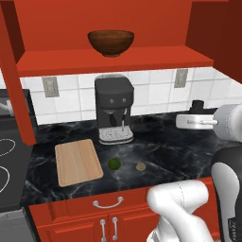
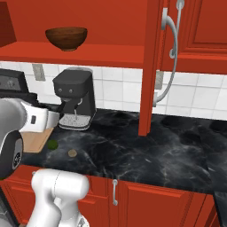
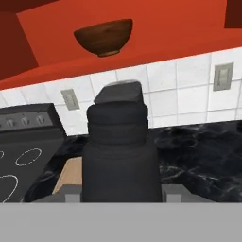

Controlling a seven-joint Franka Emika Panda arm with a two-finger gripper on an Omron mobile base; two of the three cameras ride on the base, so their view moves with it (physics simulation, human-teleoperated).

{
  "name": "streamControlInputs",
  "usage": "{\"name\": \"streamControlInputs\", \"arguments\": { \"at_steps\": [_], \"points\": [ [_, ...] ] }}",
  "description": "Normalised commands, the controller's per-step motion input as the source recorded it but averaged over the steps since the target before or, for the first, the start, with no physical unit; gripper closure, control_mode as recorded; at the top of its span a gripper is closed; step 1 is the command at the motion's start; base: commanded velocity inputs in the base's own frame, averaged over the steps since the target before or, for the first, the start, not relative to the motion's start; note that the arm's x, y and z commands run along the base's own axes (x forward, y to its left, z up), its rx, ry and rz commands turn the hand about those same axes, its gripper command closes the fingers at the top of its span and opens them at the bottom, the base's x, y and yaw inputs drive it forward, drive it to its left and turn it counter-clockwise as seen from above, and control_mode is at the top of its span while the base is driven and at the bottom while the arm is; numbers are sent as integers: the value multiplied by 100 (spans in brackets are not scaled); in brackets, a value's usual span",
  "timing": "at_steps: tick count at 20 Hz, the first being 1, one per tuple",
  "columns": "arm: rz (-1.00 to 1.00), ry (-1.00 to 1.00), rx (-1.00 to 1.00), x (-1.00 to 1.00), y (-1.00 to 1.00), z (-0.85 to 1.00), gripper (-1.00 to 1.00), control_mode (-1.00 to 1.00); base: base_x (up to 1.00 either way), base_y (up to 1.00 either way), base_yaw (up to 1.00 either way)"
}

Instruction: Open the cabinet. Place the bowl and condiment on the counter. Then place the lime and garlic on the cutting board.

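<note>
I see the hand (image 3: 120, 196) clamped on the shaker (image 3: 120, 156), upright, cap up, above the worktop (image 1: 165, 146); it hides the fingertips. Bowl (image 1: 110, 42) on cabinet shelf (image 1: 113, 61); lime (image 1: 114, 163), garlic (image 1: 141, 166) near the front edge.

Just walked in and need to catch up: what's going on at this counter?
The white arm's gripper holds the small dark cylindrical shaker bottle above the black marble counter, right of the coffee machine. The red wall cabinet is open; the brown wooden bowl sits on its shelf. The green lime and tan garlic lie beside the wooden cutting board.
</note>
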Motion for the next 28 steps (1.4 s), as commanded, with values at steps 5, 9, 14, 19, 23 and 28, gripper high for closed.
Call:
{"name": "streamControlInputs", "arguments": {
  "at_steps": [5, 9, 14, 19, 23, 28],
  "points": [
    [0, 2, -5, 15, -15, -26, 100, -100, 0, 0, 0],
    [0, 0, -3, 10, -22, -24, 100, -100, 0, 0, 0],
    [0, 0, -5, 9, -18, -27, 100, -100, 0, 0, 0],
    [0, 0, -11, 24, -3, -47, 100, -100, 0, 0, 0],
    [0, 0, -13, 29, 0, -55, 100, -100, 0, 0, 0],
    [0, -2, -3, 5, -27, -56, 100, -100, 0, 0, 0]
  ]
}}
